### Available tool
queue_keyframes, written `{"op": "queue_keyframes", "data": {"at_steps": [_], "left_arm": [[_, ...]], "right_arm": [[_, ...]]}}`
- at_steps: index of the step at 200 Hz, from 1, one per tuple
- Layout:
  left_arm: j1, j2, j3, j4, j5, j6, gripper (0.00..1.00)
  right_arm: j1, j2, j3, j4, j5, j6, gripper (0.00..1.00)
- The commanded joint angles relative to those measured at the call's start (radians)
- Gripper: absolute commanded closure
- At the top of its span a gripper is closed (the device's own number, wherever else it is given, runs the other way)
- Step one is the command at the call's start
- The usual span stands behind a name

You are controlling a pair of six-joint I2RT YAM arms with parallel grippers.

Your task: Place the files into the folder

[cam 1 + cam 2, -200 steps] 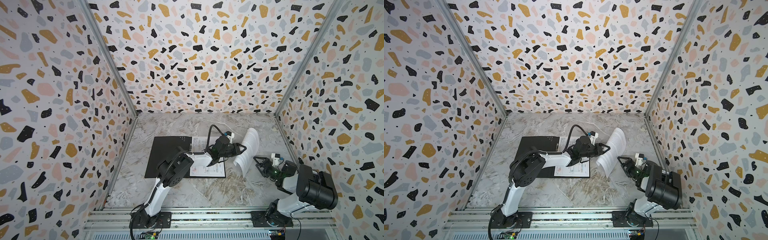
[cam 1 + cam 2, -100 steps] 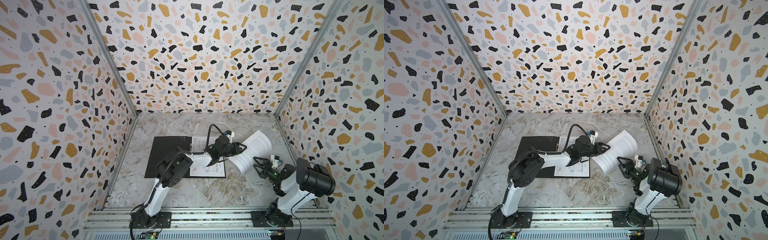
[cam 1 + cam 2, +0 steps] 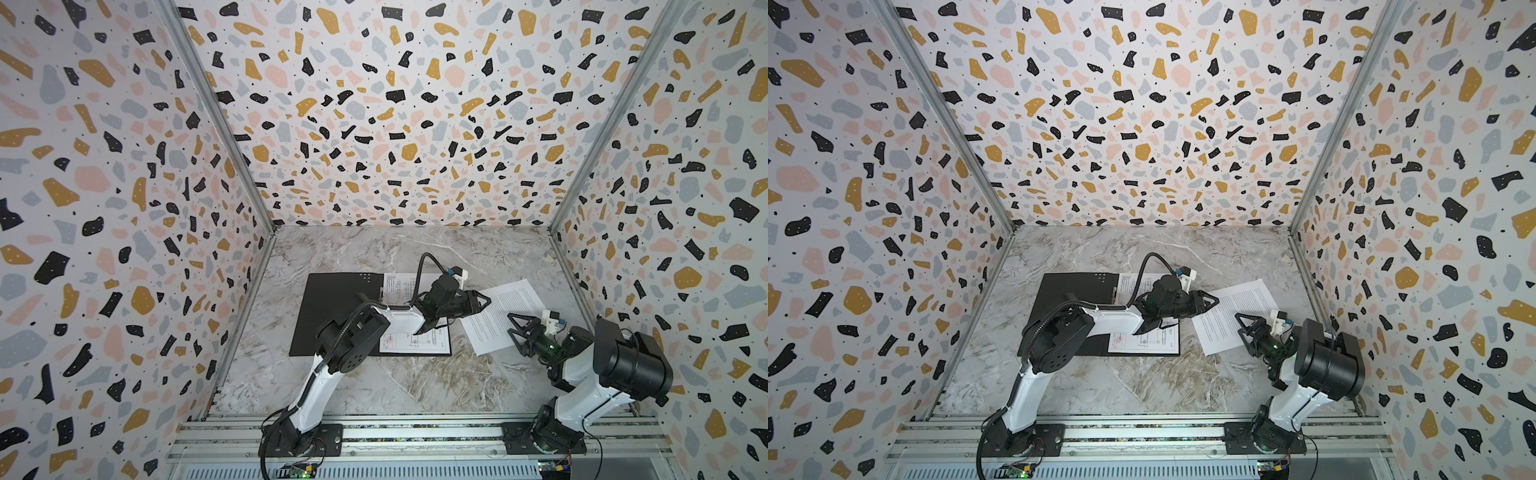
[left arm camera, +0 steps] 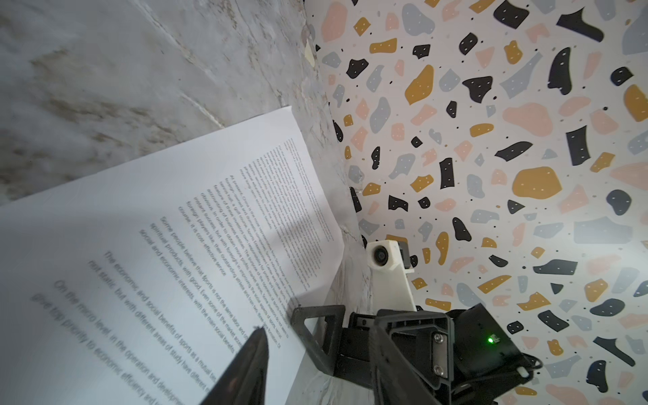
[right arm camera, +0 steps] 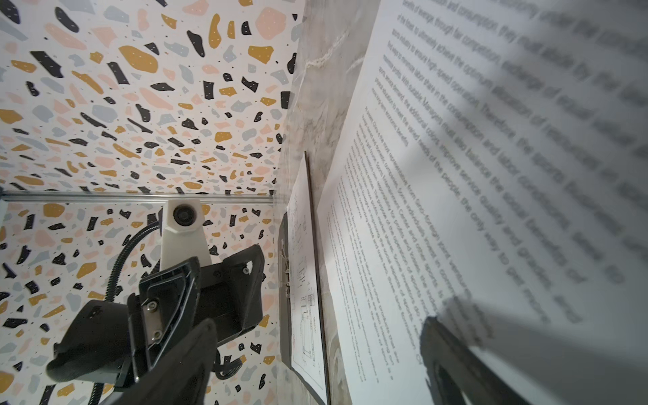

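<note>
Top views high, looking down, wrist views close, both sharing text sheet [image 4: 157, 228]

The printed sheet [image 4: 157, 245] reads in part "Some people believe that sports", "The economic and social benefits" and "On the micro level"; smaller lines blur.

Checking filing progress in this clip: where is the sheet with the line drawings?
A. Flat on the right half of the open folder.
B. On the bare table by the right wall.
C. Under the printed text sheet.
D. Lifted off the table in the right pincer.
A: in both top views the drawing sheet lies flat on the black right half of the open folder.
</note>
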Motion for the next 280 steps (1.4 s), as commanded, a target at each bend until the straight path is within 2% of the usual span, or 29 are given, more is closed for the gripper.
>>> {"op": "queue_keyframes", "data": {"at_steps": [1, 15, 24, 43, 68, 112, 146, 210, 254, 280], "left_arm": [[0.021, 0.045, 0.09, -0.097, 0.009, 0.097, 0.5], [0.032, 0.072, 0.153, -0.169, 0.002, 0.138, 0.48], [0.033, 0.094, 0.208, -0.236, -0.007, 0.209, 0.45], [0.036, 0.146, 0.331, -0.384, -0.025, 0.306, 0.38], [0.045, 0.186, 0.415, -0.453, -0.069, 0.371, 0.24], [0.044, 0.246, 0.552, -0.57, -0.195, 0.499, 0.0], [0.043, 0.31, 0.625, -0.629, -0.168, 0.518, 0.0], [0.003, 0.305, 0.542, -0.607, -0.12, 0.51, 0.08], [-0.003, 0.285, 0.498, -0.603, -0.119, 0.498, 0.12], [-0.005, 0.256, 0.451, -0.595, -0.113, 0.495, 0.14]], "right_arm": [[-0.008, -0.132, 0.079, -0.463, 0.112, -0.237, 0.08], [-0.009, -0.212, 0.125, -0.643, 0.166, -0.315, 0.08], [-0.012, -0.248, 0.143, -0.715, 0.185, -0.335, 0.08], [-0.014, -0.29, 0.167, -0.79, 0.198, -0.342, 0.08], [-0.014, -0.324, 0.193, -0.91, 0.26, -0.361, 0.07], [-0.015, -0.434, 0.172, -1.002, 0.374, -0.362, 0.06], [-0.014, -0.381, 0.17, -1.015, 0.366, -0.375, 0.06], [-0.014, -0.364, 0.163, -1.027, 0.365, -0.384, 0.07], [-0.014, -0.421, 0.179, -1.09, 0.377, -0.405, 0.07], [-0.014, -0.382, 0.19, -1.076, 0.388, -0.411, 0.07]]}}
